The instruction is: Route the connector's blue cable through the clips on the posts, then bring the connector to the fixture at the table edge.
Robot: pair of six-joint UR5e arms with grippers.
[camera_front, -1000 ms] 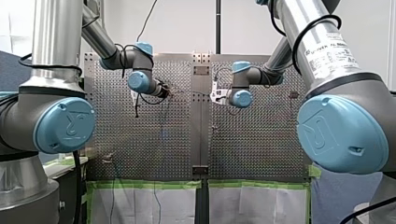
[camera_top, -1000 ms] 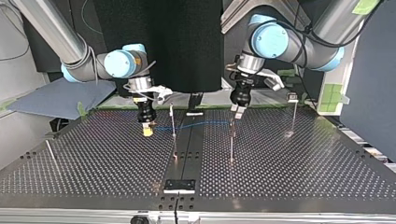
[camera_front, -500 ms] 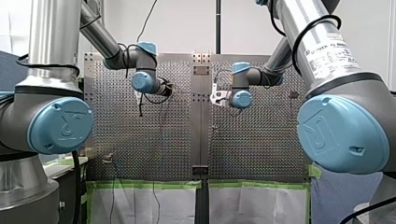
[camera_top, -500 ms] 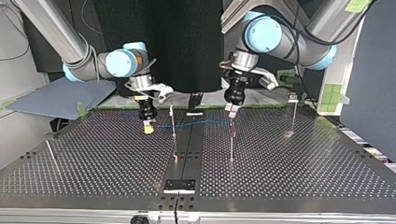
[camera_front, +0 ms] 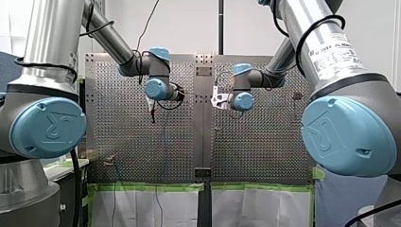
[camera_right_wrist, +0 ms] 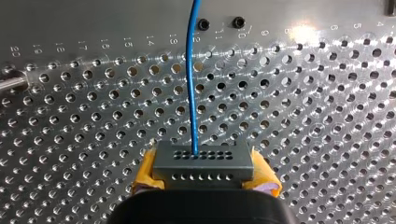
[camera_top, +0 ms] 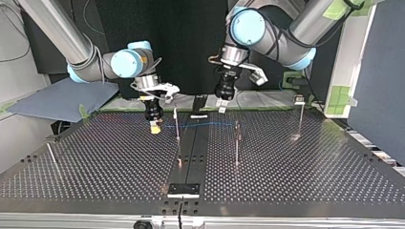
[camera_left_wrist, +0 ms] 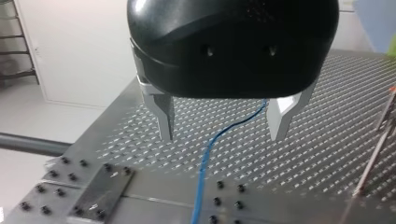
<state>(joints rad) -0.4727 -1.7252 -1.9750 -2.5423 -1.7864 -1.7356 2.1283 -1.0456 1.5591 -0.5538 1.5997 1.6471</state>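
The right gripper (camera_right_wrist: pixel 204 179) is clamped on the connector (camera_right_wrist: pixel 203 161), its yellow pads (camera_right_wrist: pixel 144 179) pressed against the connector's two ends. The cable (camera_right_wrist: pixel 192 93) leaves the connector's face and runs straight ahead of this gripper, its long axis in line with the fingers, above the table (camera_right_wrist: pixel 303 140). The left gripper (camera_left_wrist: pixel 223 123) hangs released, metal fingers (camera_left_wrist: pixel 164 116) spread and holding nothing; the cable lies under the gap between them and touches neither, as far as shows.

In the top view the cable stretches from the right gripper towards the left one; it passes a post (camera_top: pixel 177 126) just beside the right gripper and reaches a second post (camera_top: pixel 237 138) near the left gripper. Whether it sits in either clip is too small to tell.

The coming move likely turns on this: the cable's free run is nearer my left arm and crosses that gripper's closing line, so coming straight down should put the cable between the fingers. A black plate (camera_top: pixel 184 189), probably the fixture, lies well apart from both grippers.

Writing: a label (camera_front: pixel 333 49) on my right arm reads in part as Universal Robots; a cap (camera_front: pixel 51 128) on my left arm bears a UR mark; engraved numbers (camera_right_wrist: pixel 79 46) on the table ahead of the right gripper run from 20 down past 13.
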